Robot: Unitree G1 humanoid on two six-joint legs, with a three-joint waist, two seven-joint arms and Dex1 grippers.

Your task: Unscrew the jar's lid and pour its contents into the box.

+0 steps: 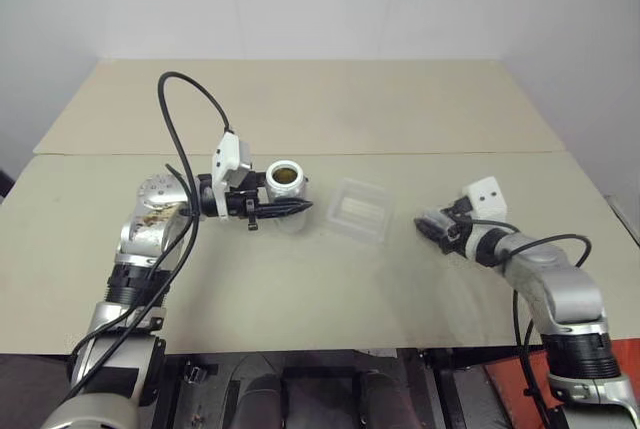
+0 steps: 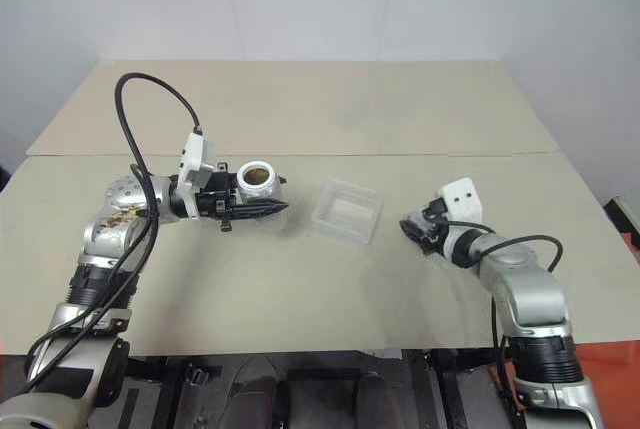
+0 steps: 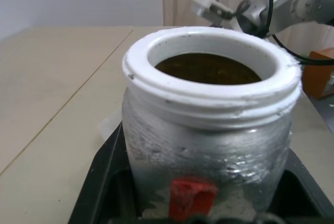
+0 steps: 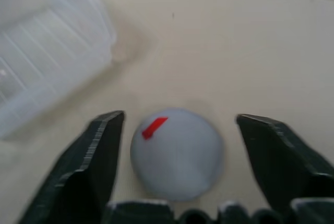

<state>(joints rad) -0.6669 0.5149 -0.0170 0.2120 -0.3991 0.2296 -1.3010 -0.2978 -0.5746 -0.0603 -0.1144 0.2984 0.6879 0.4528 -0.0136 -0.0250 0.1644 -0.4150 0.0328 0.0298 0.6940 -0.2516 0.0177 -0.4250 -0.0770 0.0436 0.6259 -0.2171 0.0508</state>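
Lying between right hand (image 4: pixel 177 156) fingers, lid (image 4: pixel 176 153) beside box (image 4: pixel 47 78).

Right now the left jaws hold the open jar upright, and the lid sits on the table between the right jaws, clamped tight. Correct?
Not quite. The right wrist view shows the lid lying between the right gripper's jaws with gaps on both sides: open, not clamped. The left gripper does hold the open jar upright.
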